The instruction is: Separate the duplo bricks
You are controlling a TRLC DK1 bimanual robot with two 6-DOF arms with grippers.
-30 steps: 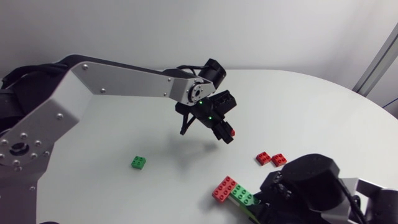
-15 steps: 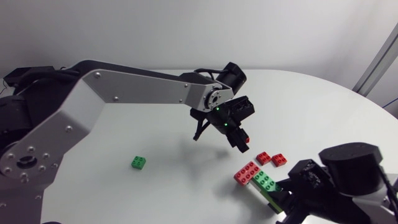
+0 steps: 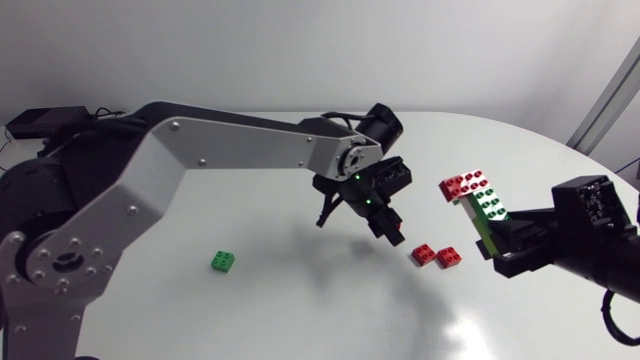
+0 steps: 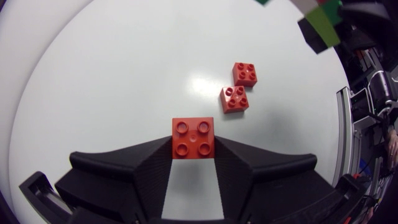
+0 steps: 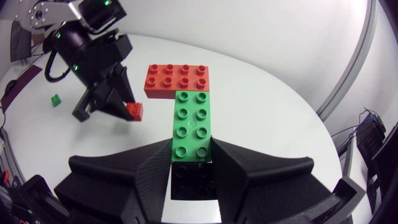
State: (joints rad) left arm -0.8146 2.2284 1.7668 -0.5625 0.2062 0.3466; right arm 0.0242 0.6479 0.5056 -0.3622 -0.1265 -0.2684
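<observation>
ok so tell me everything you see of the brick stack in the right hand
The brick stack is glossy plastic: a long green brick, two rows of four studs, with a red brick of the same size joined crosswise at its far end, jutting to one side. A black piece sits at its near end. The right hand is shut on that near end, holding the stack clear of the table.

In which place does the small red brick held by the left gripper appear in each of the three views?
Head view: the small red brick is near the middle, at the tips of the left gripper.
Left wrist view: between its own fingertips, before the two loose red bricks.
Right wrist view: beyond the brick stack, at the other arm's tip.
Shared landmark: the left gripper, shut on it.
</observation>
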